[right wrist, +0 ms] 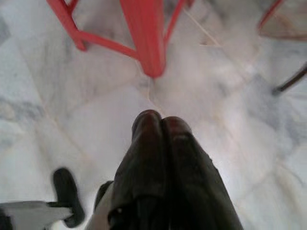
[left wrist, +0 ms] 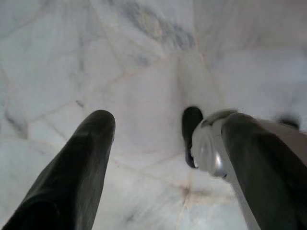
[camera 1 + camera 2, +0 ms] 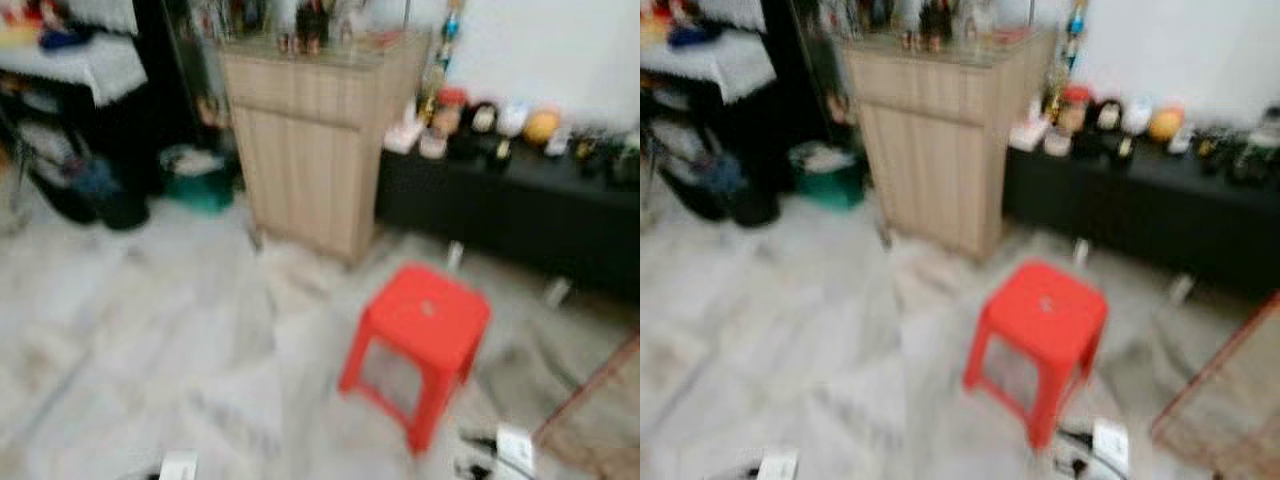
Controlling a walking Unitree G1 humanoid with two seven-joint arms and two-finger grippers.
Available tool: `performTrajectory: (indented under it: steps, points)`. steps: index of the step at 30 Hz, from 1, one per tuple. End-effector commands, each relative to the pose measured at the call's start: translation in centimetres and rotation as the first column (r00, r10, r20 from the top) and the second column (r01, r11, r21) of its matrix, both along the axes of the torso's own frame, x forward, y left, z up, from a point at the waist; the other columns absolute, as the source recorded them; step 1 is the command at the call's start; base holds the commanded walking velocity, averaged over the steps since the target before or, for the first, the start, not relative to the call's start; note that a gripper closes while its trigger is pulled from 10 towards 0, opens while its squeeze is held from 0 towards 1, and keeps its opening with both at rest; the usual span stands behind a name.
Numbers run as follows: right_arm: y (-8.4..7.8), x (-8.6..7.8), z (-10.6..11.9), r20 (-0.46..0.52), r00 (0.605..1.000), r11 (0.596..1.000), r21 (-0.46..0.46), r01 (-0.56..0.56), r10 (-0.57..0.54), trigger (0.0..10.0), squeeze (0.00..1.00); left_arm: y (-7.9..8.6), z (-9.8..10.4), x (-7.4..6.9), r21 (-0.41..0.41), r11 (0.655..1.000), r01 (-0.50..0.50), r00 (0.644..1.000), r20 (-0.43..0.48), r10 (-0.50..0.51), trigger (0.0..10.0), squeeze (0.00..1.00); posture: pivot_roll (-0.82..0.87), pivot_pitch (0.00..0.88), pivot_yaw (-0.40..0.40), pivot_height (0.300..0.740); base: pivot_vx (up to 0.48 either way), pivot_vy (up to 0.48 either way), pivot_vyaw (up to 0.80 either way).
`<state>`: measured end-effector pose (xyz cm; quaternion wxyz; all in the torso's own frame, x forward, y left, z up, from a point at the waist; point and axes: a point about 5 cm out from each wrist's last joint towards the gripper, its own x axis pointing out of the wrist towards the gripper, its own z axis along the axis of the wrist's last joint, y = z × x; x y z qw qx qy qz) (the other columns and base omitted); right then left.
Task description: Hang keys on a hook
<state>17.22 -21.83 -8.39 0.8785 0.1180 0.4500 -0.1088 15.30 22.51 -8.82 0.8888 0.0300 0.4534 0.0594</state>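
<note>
A red plastic stool (image 3: 425,325) stands on the marble floor in front of me. Nothing lies on its seat. My left gripper (image 2: 168,120) hangs over bare marble with its two black fingers wide apart and nothing between them. My right gripper (image 1: 161,119) is shut, fingertips pressed together and holding nothing. It hangs well above the floor, close to a leg of the red stool (image 1: 146,38).
A light wooden cabinet (image 3: 310,140) with bottles on top stands behind the stool. A low black bench (image 3: 520,200) with small items runs along the white wall on the right. Dark bags and a green tub (image 3: 200,180) sit at the back left. A brown table stands at the right.
</note>
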Motion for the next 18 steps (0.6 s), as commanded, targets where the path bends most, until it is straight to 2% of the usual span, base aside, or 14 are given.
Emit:
performTrajectory:
  steps: [1, 6, 9, 13, 18]
  points:
    - [-0.13, 0.57, 0.30, 0.022, 1.000, 1.000, -0.008, -0.001, 0.002, 10.0, 0.00, -0.19, -0.26, -0.49, -0.008, 1.000, -0.005, 1.000, -0.020, 0.004, 10.0, 0.00, 0.11, 0.000, -0.003, 0.740, -0.304, 0.000, 0.00]
    - [-0.04, 0.60, 0.36, 0.064, 0.995, 0.997, 0.034, 0.075, -0.077, 10.0, 0.00, -0.18, -0.26, -0.50, -0.005, 1.000, -0.001, 1.000, -0.019, 0.001, 10.0, 0.00, 0.12, 0.000, -0.004, 0.740, -0.302, 0.000, 0.00]
    - [0.12, 0.68, 0.43, 0.095, 0.988, 0.990, 0.075, 0.116, -0.123, 10.0, 0.00, -0.13, -0.25, -0.50, -0.003, 1.000, -0.001, 1.000, -0.019, 0.001, 10.0, 0.00, 0.12, 0.000, -0.002, 0.740, 0.000, 0.000, 0.00]
    - [0.43, 1.04, 0.74, 0.183, 0.956, 0.963, 0.181, 0.197, -0.230, 10.0, 0.00, -0.07, -0.19, -0.45, 0.007, 1.000, 0.008, 1.000, -0.013, -0.008, 10.0, 0.00, 0.12, 0.000, 0.001, 0.740, 0.000, 0.000, 0.00]
    - [0.61, 1.28, 0.97, 0.232, 0.925, 0.936, 0.257, 0.240, -0.300, 10.0, 0.00, -0.04, -0.10, -0.33, 0.013, 1.000, 0.015, 1.000, 0.001, -0.015, 10.0, 0.00, 0.12, 0.000, -0.001, 0.740, 0.000, 0.000, 0.00]
